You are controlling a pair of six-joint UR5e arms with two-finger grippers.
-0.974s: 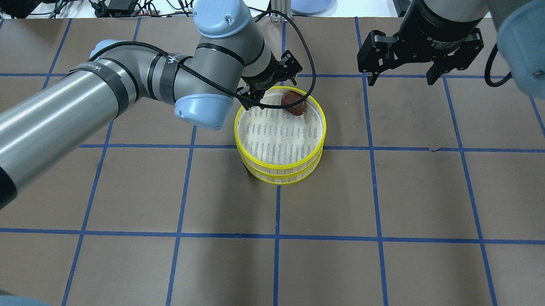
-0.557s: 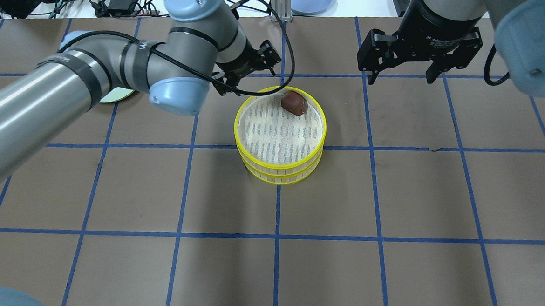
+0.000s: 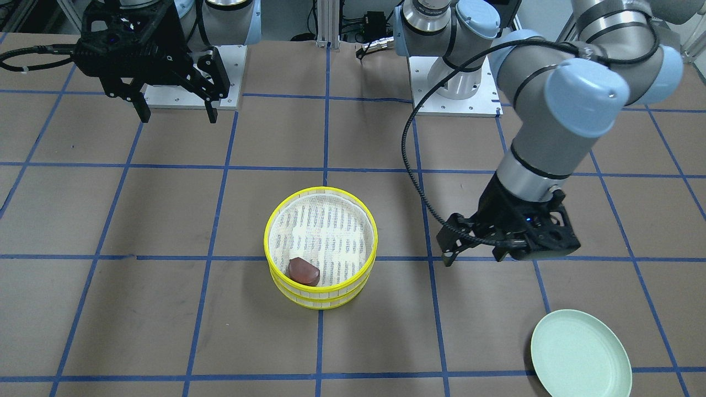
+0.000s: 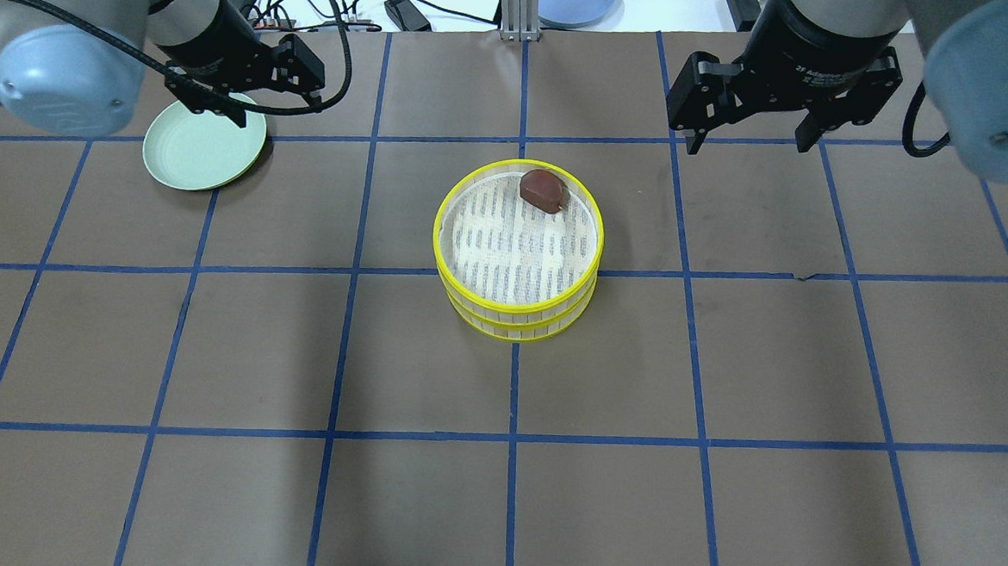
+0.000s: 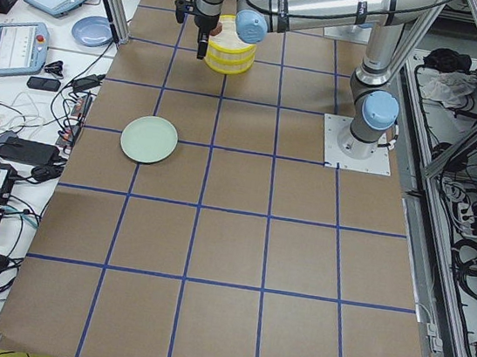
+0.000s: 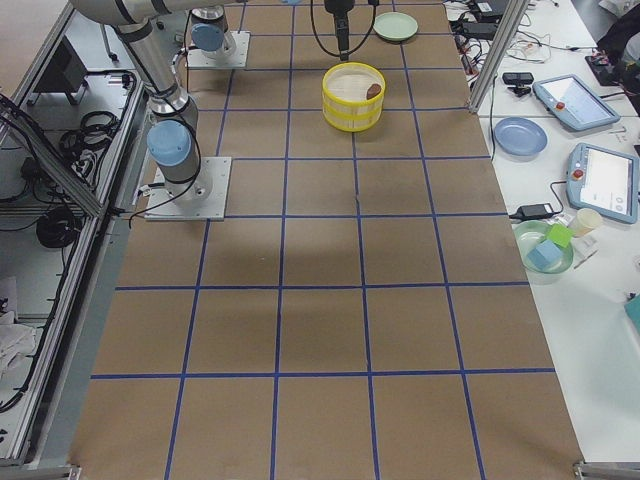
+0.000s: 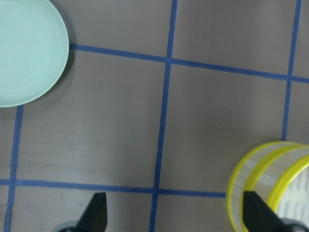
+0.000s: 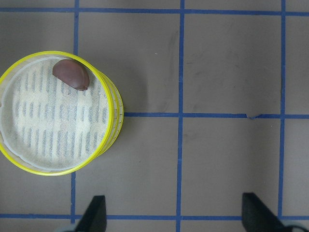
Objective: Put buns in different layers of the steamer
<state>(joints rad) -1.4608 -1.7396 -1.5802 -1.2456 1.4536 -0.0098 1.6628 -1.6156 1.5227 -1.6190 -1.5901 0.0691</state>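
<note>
Two yellow-rimmed steamer trays [image 4: 439, 232] stand stacked at the table's middle; the stack also shows in the front view [image 3: 268, 238] and the right wrist view [image 8: 116, 104]. The dark reddish-brown bun [image 4: 544, 189] lies in the top tray at its far rim, and also shows in the front view [image 3: 303, 271] and the right wrist view [image 8: 71, 74]. The cream-white bun is hidden. My left gripper [image 4: 247, 88] is open and empty, high between the pale green plate and the stack. My right gripper [image 4: 748, 145] is open and empty, high and to the far right of the stack.
The pale green plate [image 4: 200, 146] lies empty at the far left. In the left wrist view the plate [image 7: 26, 53] is at top left and the stack [image 7: 246, 179] at bottom right. Cables, tablets and blue plates lie beyond the table's far edge.
My left gripper has drawn away from the brown bun in the top tray and swung left, to between the green plate and the stack. The bun stays in the tray. The right arm has not moved.
</note>
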